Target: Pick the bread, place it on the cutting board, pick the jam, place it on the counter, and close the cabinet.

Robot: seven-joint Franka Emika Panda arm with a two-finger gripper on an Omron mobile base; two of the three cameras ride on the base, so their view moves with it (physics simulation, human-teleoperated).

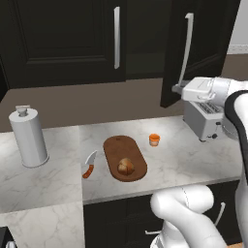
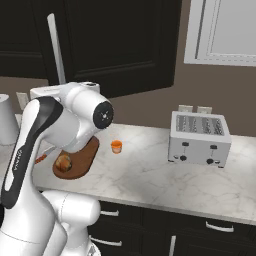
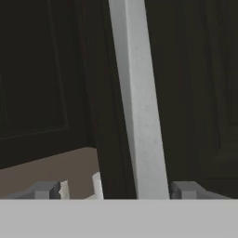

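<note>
Marble, white-grey and veined, makes up the counter (image 1: 193, 160) in the left base view. On it lies the dark reddish-brown cutting board (image 1: 124, 158), and the bread (image 1: 126, 166) sits on the board's near end. The jam (image 1: 154, 140) stands on the marble just right of the board, apart from it. An orange-handled knife (image 1: 89, 165) lies left of the board, a silver canister (image 1: 28, 136) stands further left, and a toaster (image 1: 207, 120) sits at the right. Above, the cabinet (image 1: 72, 38) has its right door (image 1: 193, 43) swung outward; the gripper (image 1: 177, 88) is at the lower end of that door's handle (image 1: 186, 48).

From the right base view, the bread (image 2: 63, 162) shows on the board (image 2: 80, 157) beside the arm, and the jam (image 2: 116, 146) stands on the counter (image 2: 150, 175) between board and toaster (image 2: 199, 138).

Seen from the hand, the pale handle (image 3: 139, 107) runs up between the two fingertips (image 3: 185, 189), which stand spread wide to either side of it; whether they touch it I cannot tell.
</note>
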